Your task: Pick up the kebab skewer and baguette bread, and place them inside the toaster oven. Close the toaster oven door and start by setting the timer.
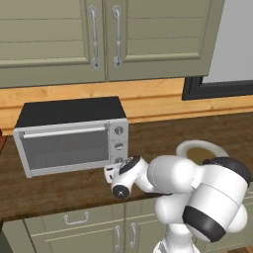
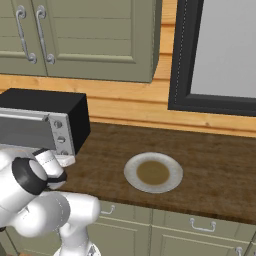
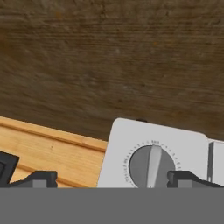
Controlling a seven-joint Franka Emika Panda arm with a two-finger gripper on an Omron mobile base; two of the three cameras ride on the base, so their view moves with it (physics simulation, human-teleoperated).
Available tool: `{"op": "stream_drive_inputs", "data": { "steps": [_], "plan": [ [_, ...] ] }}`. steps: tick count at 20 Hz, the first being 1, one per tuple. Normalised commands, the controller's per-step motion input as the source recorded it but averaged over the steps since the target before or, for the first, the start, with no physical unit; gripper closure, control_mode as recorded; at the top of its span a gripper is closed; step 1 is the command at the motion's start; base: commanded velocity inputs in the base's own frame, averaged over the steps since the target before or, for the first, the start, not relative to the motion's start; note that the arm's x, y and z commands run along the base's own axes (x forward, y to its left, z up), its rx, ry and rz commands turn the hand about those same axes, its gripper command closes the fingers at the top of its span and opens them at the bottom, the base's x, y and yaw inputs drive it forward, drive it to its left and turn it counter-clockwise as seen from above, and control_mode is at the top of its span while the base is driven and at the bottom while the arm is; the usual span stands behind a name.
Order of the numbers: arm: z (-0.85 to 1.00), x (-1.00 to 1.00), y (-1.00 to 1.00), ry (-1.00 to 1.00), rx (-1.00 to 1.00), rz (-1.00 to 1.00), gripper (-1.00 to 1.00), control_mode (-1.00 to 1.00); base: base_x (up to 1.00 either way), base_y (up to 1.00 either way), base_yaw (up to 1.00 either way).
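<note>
Silver-fronted toaster oven point(image 1: 69, 136) sits at the left on the wooden bench point(image 1: 163, 136), its door point(image 1: 64, 146) shut. Right of the door, the hand point(image 3: 111, 178) hovers at the lowest knob point(image 3: 151, 166), fingers spread wide and holding nothing. Farther right lies a plate point(image 2: 153, 172).

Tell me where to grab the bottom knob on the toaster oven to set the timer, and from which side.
Grip the raised ridge across the bottom knob, coming straight at the front of the toaster oven. The ridge is narrow and stands proud of the round dial, so the open tool, whose fingers already flank the dial, can likely close on it and twist.
</note>
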Motion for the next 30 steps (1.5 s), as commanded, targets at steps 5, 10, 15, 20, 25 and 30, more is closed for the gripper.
{"op": "stream_drive_inputs", "data": {
  "steps": [5, 10, 15, 20, 25, 30],
  "plan": [
    [0.0, 0.0, 0.0, -0.05, 0.03, 0.0, -1.0, -1.0, 0.0, 0.0, 0.0],
    [0.0, 0.0, 0.0, -0.02, 0.03, 0.0, -1.0, -1.0, 0.0, 0.0, 0.0],
    [0.0, 0.0, 0.02, 0.0, 0.02, 0.0, -1.0, -1.0, 0.0, 0.0, 0.0],
    [0.05, 0.0, 0.05, 0.0, 0.01, 0.0, -1.0, -1.0, 0.0, 0.0, 0.0],
    [0.14, 0.0, 0.05, 0.0, 0.0, 0.0, -1.0, -1.0, 0.0, 0.0, 0.0],
    [0.01, 0.0, 0.13, 0.0, 0.0, 0.0, -1.0, -1.0, 0.0, 0.0, 0.0]
  ]
}}
